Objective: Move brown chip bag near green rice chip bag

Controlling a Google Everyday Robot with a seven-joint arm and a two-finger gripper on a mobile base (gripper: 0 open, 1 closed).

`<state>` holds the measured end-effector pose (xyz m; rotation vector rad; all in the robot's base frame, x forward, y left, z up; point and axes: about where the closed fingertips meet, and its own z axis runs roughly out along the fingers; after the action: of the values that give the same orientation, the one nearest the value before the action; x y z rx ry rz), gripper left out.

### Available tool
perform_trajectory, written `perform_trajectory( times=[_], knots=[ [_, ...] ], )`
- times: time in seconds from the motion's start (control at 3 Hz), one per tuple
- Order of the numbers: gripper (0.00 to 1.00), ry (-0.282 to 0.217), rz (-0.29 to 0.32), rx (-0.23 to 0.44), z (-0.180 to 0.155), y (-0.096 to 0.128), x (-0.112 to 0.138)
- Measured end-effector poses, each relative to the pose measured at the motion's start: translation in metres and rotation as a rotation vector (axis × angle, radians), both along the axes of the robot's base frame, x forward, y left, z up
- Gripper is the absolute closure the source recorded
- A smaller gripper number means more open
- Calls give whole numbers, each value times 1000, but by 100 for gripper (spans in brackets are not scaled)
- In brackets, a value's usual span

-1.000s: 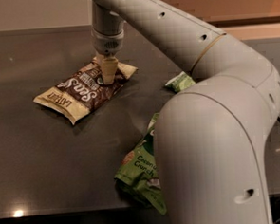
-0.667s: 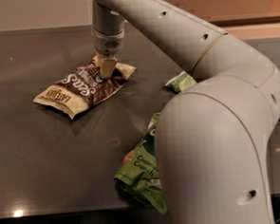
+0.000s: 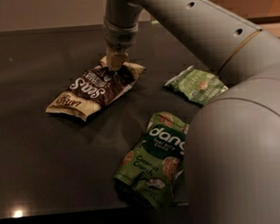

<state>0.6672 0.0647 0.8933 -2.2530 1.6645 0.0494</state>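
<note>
Brown chip bag [image 3: 93,90] held at its far end, dark surface [image 3: 35,153].
End effector [image 3: 114,63] stood over the bag's upper cream end, pinched together on it. The bag lay slantwise, left of and behind the green rice chip bag [image 3: 154,158], apart from it; a flatter green bag [image 3: 195,84] lay to the right.

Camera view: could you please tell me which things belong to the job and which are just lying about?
Job: brown chip bag; green rice chip bag, nearer the front; gripper, at the brown chip bag's far end.
Lying about: flatter green bag, off to the right.
</note>
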Motion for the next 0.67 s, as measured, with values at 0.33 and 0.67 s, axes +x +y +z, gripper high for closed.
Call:
perform_trajectory(
  times=[0.33,0.67],
  knots=[
    [100,-9,6,29,14,-20,-17],
    [100,-2,29,58,27,-44,-44]
  ],
)
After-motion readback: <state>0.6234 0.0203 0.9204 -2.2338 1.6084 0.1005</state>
